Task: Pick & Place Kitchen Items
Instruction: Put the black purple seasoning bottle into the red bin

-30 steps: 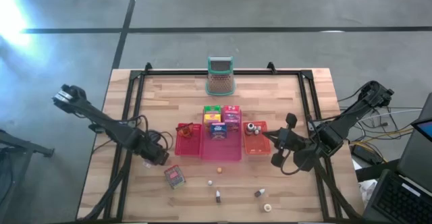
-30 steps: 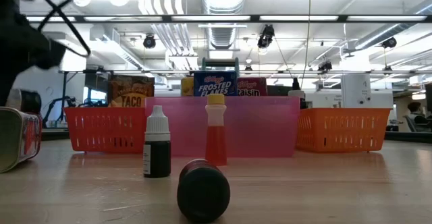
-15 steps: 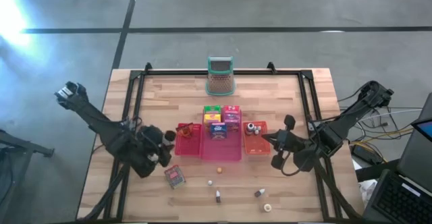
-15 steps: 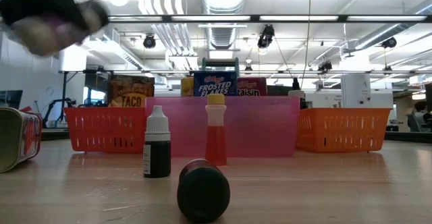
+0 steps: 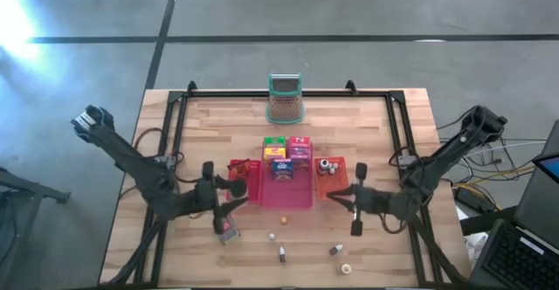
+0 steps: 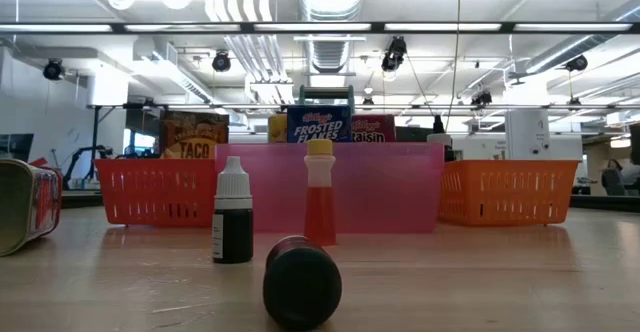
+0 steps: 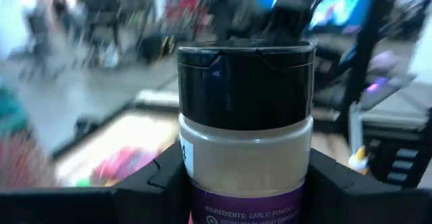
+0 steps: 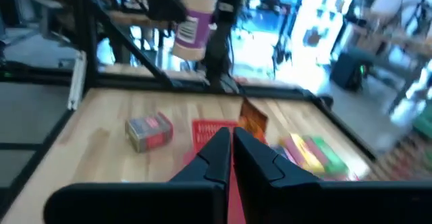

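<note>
left pincer [image 5: 224, 188] clamped on garlic spice jar [image 7: 245, 119], black cap, purple label, held above desk [image 5: 218, 124] beside red tray [image 5: 242, 182]. right pincer [image 8: 231, 158] fingers together, empty, hovering near orange tray [image 5: 330, 185]. cereal boxes [image 5: 286, 157] sit in pink bin [image 6: 330, 187]; red tin [image 5: 226, 230], small bottles [image 6: 232, 211] lie loose on the near desk

A teal-rimmed mesh holder [image 5: 285, 100] stands behind the pink tray [image 5: 286, 193], which sits between a red tray [image 5: 244, 182] and an orange tray [image 5: 331, 183].
</note>
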You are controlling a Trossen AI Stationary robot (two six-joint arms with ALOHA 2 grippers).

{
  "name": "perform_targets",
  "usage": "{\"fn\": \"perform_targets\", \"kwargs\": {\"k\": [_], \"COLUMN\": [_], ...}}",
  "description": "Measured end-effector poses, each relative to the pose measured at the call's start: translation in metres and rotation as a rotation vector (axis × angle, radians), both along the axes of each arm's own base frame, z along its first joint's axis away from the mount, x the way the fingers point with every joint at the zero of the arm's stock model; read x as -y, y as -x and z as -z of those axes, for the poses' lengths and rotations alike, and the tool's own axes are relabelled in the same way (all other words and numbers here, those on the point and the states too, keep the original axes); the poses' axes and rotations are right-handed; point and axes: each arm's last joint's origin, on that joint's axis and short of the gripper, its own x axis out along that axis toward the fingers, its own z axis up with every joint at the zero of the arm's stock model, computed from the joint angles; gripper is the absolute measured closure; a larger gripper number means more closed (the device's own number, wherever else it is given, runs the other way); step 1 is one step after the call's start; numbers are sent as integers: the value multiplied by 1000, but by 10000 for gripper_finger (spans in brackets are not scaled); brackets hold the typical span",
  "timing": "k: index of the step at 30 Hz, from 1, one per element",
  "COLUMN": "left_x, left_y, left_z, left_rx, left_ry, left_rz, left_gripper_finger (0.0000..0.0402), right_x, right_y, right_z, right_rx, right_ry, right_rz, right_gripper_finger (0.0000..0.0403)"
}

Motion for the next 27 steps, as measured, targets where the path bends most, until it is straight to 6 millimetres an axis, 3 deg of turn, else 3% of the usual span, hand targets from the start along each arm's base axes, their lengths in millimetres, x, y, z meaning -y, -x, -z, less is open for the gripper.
{"fn": "perform_targets", "kwargs": {"k": [8,15,21,27], "left_x": [-16,-38,-30,-15], "left_y": [-1,-15,-40,-70], "left_z": [12,20,17,11], "left_rx": [288,304,289,256], "left_ry": [-77,-120,-170,-231], "left_rz": [274,273,320,317], "left_gripper_finger": [209,209,209,209], "right_x": [-19,-16,-13,-17], "right_y": [-31,-68,-95,-102], "right_z": [7,1,-7,-5], "right_rx": [65,89,35,-69], "right_ry": [98,-30,-17,-1], "right_rz": [-3,-79,-26,-7], "right_gripper_finger": [323,251,195,144]}}
